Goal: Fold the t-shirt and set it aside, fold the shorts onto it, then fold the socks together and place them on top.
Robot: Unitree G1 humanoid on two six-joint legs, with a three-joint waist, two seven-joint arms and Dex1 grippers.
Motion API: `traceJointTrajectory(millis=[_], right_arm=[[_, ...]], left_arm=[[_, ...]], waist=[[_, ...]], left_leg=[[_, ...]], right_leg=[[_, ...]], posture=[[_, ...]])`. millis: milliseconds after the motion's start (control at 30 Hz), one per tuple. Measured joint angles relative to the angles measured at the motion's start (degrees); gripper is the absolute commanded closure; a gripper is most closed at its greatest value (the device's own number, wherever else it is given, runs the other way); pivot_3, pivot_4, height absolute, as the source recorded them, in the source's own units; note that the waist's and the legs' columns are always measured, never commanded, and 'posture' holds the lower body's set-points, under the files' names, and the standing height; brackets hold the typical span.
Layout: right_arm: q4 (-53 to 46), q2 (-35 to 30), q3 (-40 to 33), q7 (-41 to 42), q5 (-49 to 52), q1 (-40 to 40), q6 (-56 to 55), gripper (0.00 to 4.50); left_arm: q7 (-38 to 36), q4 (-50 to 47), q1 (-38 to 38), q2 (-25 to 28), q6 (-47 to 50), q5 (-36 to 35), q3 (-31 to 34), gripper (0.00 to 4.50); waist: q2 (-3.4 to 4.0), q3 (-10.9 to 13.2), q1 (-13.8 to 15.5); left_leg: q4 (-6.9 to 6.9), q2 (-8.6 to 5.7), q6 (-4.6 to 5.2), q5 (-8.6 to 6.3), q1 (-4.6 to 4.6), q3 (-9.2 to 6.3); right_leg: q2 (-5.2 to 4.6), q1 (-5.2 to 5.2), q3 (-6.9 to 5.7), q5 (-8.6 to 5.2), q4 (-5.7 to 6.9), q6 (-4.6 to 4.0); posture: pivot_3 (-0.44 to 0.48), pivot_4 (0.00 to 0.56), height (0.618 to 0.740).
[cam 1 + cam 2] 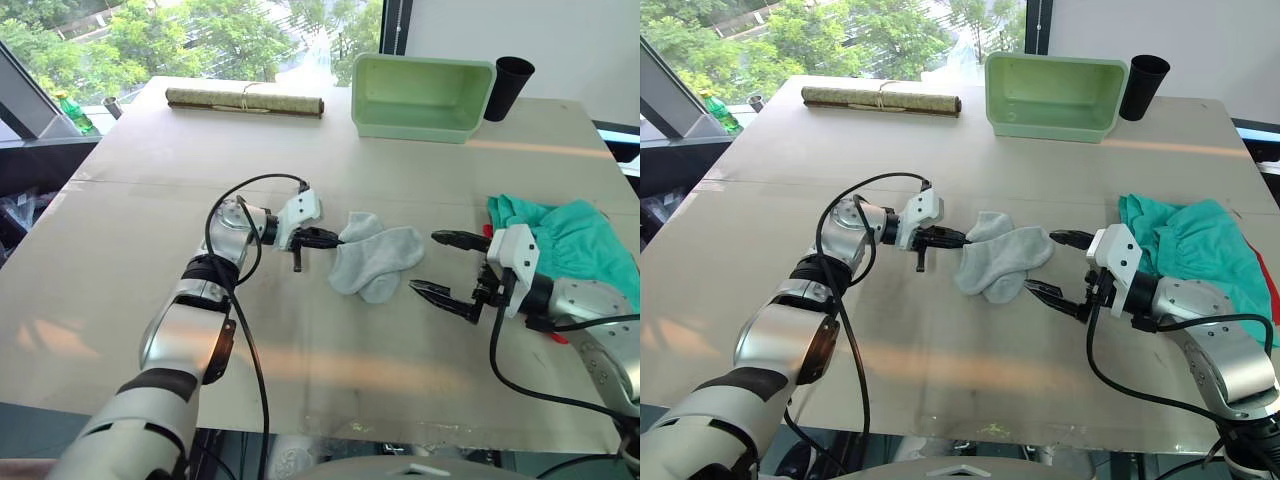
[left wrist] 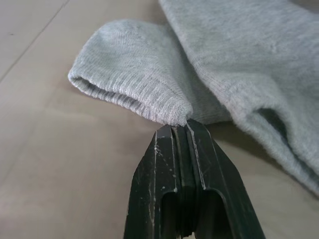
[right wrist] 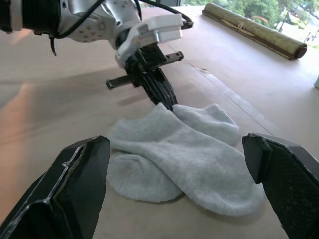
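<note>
Left gripper (image 1: 322,238) pinches the socks' (image 1: 375,260) cuff edge; right gripper (image 1: 446,264) hangs spread beside the toes; I'd grab there; fold slowly, keeping edges aligned.

You're working in what looks like an office or lab room: a large plain tan table (image 1: 330,330) by a big window (image 1: 200,35) at 11 o'clock overlooking treetops, and a white wall (image 1: 520,30) at 1 o'clock.
</note>
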Motion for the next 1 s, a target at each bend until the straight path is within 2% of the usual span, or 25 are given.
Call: traceJointTrajectory(millis=[100, 200, 233, 267, 400, 433, 633, 800, 1000], right_arm=[[0.02, -0.03, -0.02, -0.79, -0.3, -0.07, 0.44, 0.0], [0.14, -0.03, -0.01, -1.65, -0.84, -0.16, 0.88, 0.0], [0.22, 0.15, 0.12, -2.23, -1.07, -0.34, 1.01, 0.0], [0.27, 0.16, 0.12, -2.39, -1.15, -0.31, 1.04, 0.0], [1.07, 1.58, 1.55, -4.11, -2.96, -1.44, 1.15, 0.0], [1.15, 1.69, 1.68, -4.26, -3.09, -1.44, 1.15, 0.0], [2.51, 3.28, 3.54, -5.53, -5.02, -3.64, 2.26, 0.0], [3.39, 4.68, 4.99, -6.05, -5.46, -5.12, 3.22, 0.0], [5.96, 5.14, 5.85, -5.98, -6.7, -8.29, 4.44, 0.0]], left_arm=[[-0.2, -5.11, 3.17, 1.38, 3.54, -1.38, 1.13, 4.44], [0.11, -16.29, 10.13, 3.96, 9.97, -3.95, 2.23, 4.44], [0.85, -23.41, 14.72, 5.3, 14.09, -5.39, 3.13, 4.44], [1.16, -25.49, 16.31, 5.66, 15.39, -5.96, 3.48, 4.44], [11.17, -48.02, 29.91, 7.27, 29.77, -9.0, 8.04, 4.44], [12.37, -49.87, 30.86, 6.99, 30.87, -9.2, 8.37, 4.44], [30.52, -75.94, 43.94, -0.08, 47.73, -12.02, 10.88, 4.44], [38.07, -84.73, 50.45, -2.17, 54.37, -13.02, 10.18, 4.44], [37.69, -89.39, 55.34, 3.07, 57.56, -16.52, 9.92, 4.44]], waist=[[0.0, 0.0, -0.46], [0.03, -0.01, -0.8], [0.04, -0.02, -0.87], [0.03, -0.02, -0.81], [0.08, -0.04, -0.5], [0.08, -0.04, -0.41], [0.08, -0.05, -0.25], [0.09, -0.06, -0.6], [0.1, -0.06, -0.56]], left_leg=[[-0.01, 0.0, 0.0, 0.0, 0.01, -0.01], [-0.02, 0.04, -0.01, 0.0, 0.08, -0.01], [-0.03, 0.06, -0.01, 0.0, 0.07, -0.01], [-0.03, 0.06, -0.01, 0.0, 0.08, -0.01], [-0.04, 0.04, 0.01, -0.01, 0.09, -0.02], [-0.04, 0.03, 0.02, -0.01, 0.08, -0.02], [-0.04, -0.04, 0.12, -0.07, 0.07, -0.02], [-0.15, -0.03, 0.12, -0.07, 0.16, -0.03], [-0.17, -0.03, 0.13, -0.08, 0.17, -0.03]], right_leg=[[0.0, -0.01, 0.01, 0.0, 0.04, 0.0], [0.0, -0.01, 0.1, 0.0, 0.1, -0.01], [0.0, -0.04, 0.12, 0.0, 0.11, -0.01], [-0.01, -0.03, 0.12, 0.0, 0.12, -0.01], [-0.1, -0.02, 0.09, 0.0, 0.17, 0.0], [-0.11, -0.02, 0.08, 0.0, 0.16, 0.0], [-0.2, 0.01, 0.02, 0.0, 0.17, 0.02], [-0.15, 0.01, 0.05, 0.0, 0.19, 0.01], [-0.16, 0.02, 0.05, 0.0, 0.18, 0.01]], posture=[[0.0, 0.15, 0.735], [0.0, 0.15, 0.735], [0.0, 0.15, 0.735], [0.0, 0.15, 0.735], [0.0, 0.15, 0.735], [0.0, 0.15, 0.735], [0.0, 0.15, 0.735], [0.0, 0.15, 0.735], [0.0, 0.15, 0.735]])
